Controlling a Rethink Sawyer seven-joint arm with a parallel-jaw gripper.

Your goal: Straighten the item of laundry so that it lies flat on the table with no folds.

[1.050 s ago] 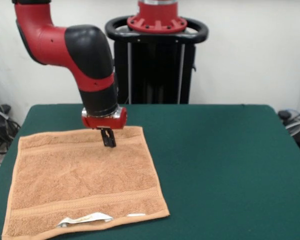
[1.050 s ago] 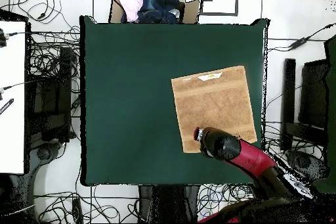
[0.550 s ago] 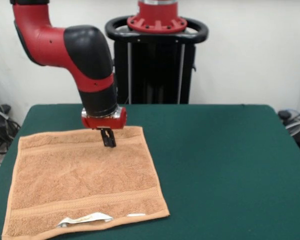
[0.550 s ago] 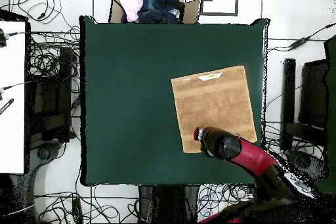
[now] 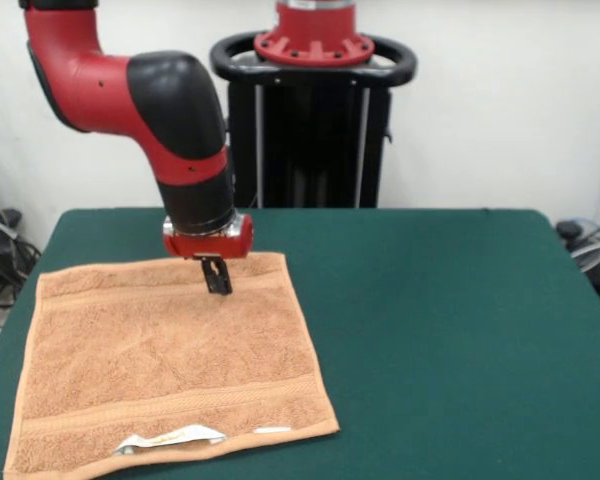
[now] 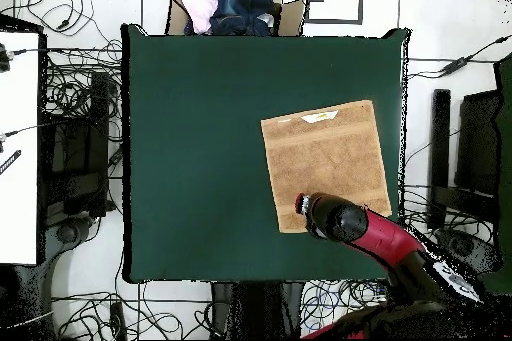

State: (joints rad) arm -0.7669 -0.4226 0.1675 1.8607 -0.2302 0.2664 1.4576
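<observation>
One towel (image 5: 170, 370) lies flat; one gripper (image 5: 217, 283) above it.

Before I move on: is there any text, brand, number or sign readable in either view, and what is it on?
None can be read.
White care label at the near edge of the towel: any print is too small and blurred to read.
Robot arm, pedestal and table: no visible lettering or marks.
Overhead view: label shows only as a pale strip; nothing legible.
</observation>
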